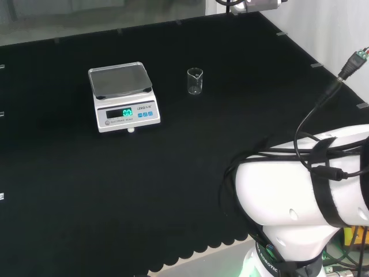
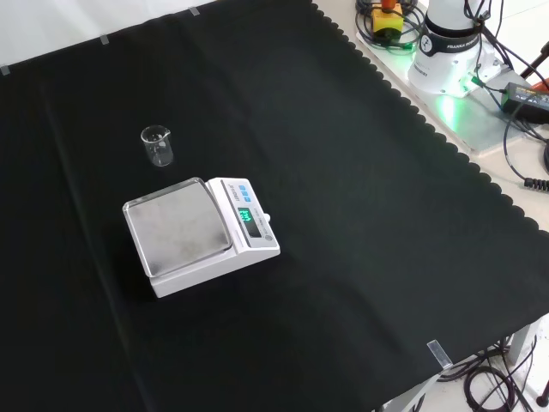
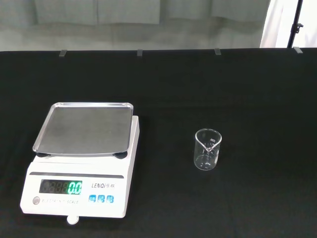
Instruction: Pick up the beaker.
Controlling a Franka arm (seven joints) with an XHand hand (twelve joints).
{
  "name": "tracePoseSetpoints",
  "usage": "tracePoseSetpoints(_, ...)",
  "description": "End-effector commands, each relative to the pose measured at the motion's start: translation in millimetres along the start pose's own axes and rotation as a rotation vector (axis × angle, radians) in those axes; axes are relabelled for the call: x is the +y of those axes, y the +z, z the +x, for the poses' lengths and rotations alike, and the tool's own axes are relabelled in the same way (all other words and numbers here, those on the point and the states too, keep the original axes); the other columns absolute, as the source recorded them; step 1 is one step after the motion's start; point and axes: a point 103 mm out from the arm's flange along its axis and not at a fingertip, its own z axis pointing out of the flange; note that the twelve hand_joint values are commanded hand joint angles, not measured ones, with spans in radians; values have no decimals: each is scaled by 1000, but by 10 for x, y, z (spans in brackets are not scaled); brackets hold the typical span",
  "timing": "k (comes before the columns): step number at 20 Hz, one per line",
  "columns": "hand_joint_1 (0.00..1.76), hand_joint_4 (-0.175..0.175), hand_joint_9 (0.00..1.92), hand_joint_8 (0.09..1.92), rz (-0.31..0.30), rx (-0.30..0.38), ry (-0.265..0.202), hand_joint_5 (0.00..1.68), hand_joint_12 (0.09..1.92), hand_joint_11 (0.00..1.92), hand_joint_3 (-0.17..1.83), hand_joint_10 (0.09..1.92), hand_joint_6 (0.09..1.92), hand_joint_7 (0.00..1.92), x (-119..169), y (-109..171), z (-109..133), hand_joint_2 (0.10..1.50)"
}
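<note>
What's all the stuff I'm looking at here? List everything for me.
beaker: one, clear glass, upright on the cloth to the right of the scale in the head view, apart from it; looks empty.
scale: one, white with a bare metal pan and a lit green display, on the cloth.
cloth: one, black, covering the bench.
cables and plugs: several, mostly black, beside the arm's base and on the floor in the front view.
yellow box with a red button: one, by the arm's base.
robot arm: one, white, its links at the head view's right, its base at the front view's top right.

In the head view, the beaker [image 1: 195, 81] stands right of the scale [image 1: 122, 97], apart.
</note>
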Motion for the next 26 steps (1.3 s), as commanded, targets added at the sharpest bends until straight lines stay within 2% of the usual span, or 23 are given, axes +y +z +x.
tracePoseSetpoints(1,255,-110,8,594,-13,-30,6,48,1463,94,535,768,135,0,49,6,74,840)
tracePoseSetpoints(3,249,-112,1,569,-19,-52,10,75,1524,71,425,789,87,0,128,-8,207,897)
tracePoseSetpoints(7,251,-113,0,598,-31,-86,12,98,1539,101,350,868,87,0,283,-44,488,934)
tracePoseSetpoints(11,257,-113,0,619,3,-73,-2,105,1535,119,334,894,87,0,522,47,695,941)
tracePoseSetpoints(15,263,-113,0,623,14,-72,-11,111,1533,121,329,896,87,0,835,248,810,942)
tracePoseSetpoints(19,271,-113,0,598,49,-53,-45,115,1531,105,319,863,87,0,1144,487,895,944)
tracePoseSetpoints(20,272,-113,0,593,55,-56,-43,116,1531,103,318,858,87,0,1236,559,902,945)
tracePoseSetpoints(22,277,-113,0,576,77,-6,-14,117,1531,99,312,844,87,0,1417,695,902,946)
tracePoseSetpoints(26,287,-114,0,557,96,-6,-26,124,1532,94,305,828,87,0,1739,969,938,946)
